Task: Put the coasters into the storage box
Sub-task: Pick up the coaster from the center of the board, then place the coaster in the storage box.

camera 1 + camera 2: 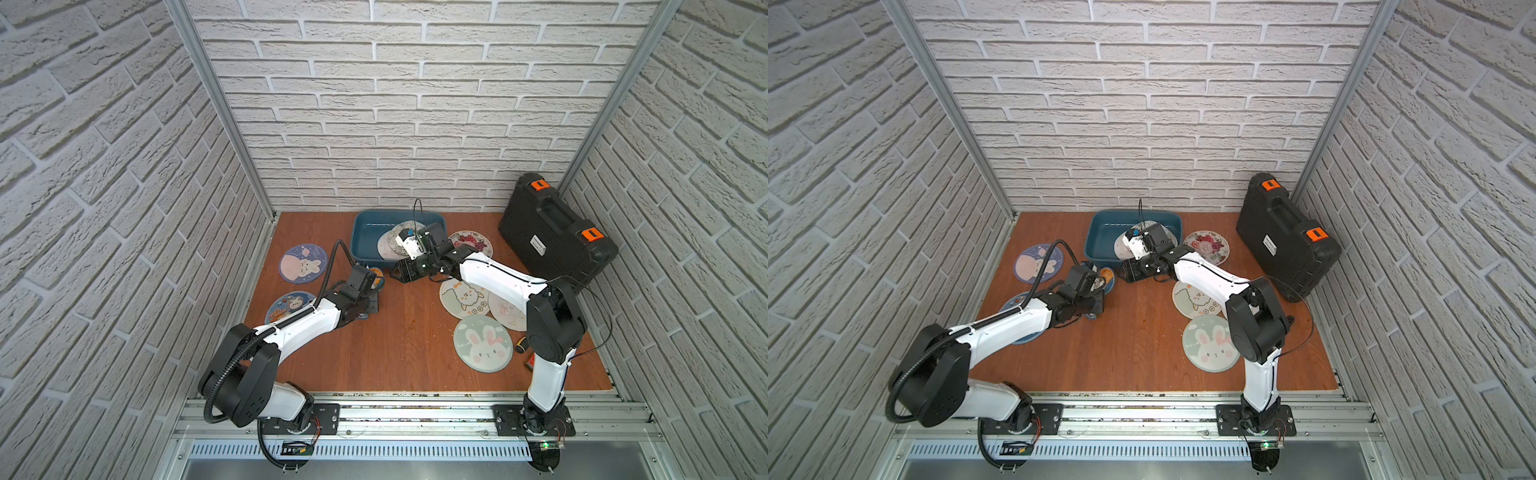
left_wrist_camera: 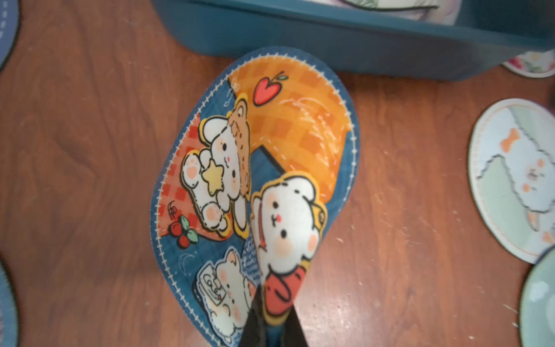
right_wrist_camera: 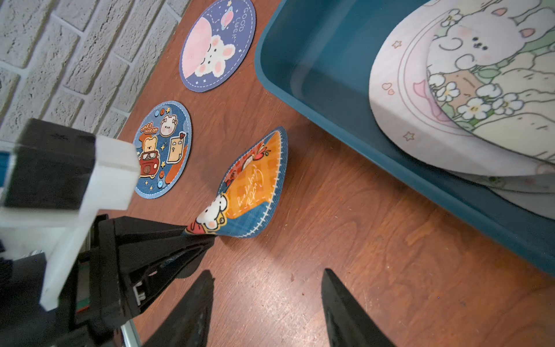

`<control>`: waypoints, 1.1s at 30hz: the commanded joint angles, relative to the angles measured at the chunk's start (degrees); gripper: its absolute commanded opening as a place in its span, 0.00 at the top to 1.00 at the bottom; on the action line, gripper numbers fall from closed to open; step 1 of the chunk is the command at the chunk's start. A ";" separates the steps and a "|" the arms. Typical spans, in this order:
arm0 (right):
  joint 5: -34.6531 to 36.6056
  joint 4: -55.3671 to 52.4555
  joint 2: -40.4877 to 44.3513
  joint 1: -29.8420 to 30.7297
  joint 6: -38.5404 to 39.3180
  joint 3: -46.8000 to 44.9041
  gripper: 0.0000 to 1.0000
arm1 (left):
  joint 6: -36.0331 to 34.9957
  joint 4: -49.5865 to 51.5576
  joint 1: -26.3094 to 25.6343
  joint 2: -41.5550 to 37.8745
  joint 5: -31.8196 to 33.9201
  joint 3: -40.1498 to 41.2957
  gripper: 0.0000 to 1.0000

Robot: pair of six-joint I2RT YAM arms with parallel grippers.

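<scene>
Brick-patterned walls close in a brown wooden worktop. Near its middle, toward the far edge, the left gripper has its jaws pressed together on the rim of the orange-and-blue coaster. The coaster curls into a cone beyond the fingertips (whether its lower edge touches the wood I cannot tell). Its far rim comes close to the near wall of the storage box but stays outside it.

Just beside it, the right gripper hangs over bare wood with its jaws apart and nothing between them, also on the near side of the box.

The box sits against the far edge. At its right end lie at least 2 coasters, a flower-bunny coaster on top of a pale pink coaster.

Toward the left edge 2 more lie flat and apart: a navy bunny coaster and a blue bear coaster. Right of the box lies a rose coaster. Nearer the right edge a sheep coaster, a pink coaster and a green bunny coaster meet at their rims. A black case stands in the far right corner.
</scene>
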State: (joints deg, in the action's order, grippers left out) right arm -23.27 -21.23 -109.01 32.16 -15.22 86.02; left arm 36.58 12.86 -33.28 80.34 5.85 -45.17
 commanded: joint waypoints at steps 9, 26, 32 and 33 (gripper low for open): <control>-7.36 6.08 -2.84 0.44 -4.55 -0.80 0.40 | 0.66 -9.91 -1.09 -2.31 -6.26 2.22 1.00; -7.33 7.74 -5.86 1.66 -5.87 0.09 0.50 | 2.53 -14.15 -1.34 -3.00 -8.68 3.96 1.00; -7.77 7.94 -5.95 1.94 -6.04 1.43 0.80 | 2.88 -14.47 -1.35 -2.99 -8.47 4.43 1.00; -7.76 7.90 -5.97 1.94 -6.05 1.58 0.85 | 2.94 -14.45 -1.35 -3.11 -8.24 4.56 1.00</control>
State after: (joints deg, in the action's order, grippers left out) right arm -29.65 -15.18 -114.34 33.21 -21.15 86.00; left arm 39.24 2.50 -34.26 78.06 -1.80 -41.47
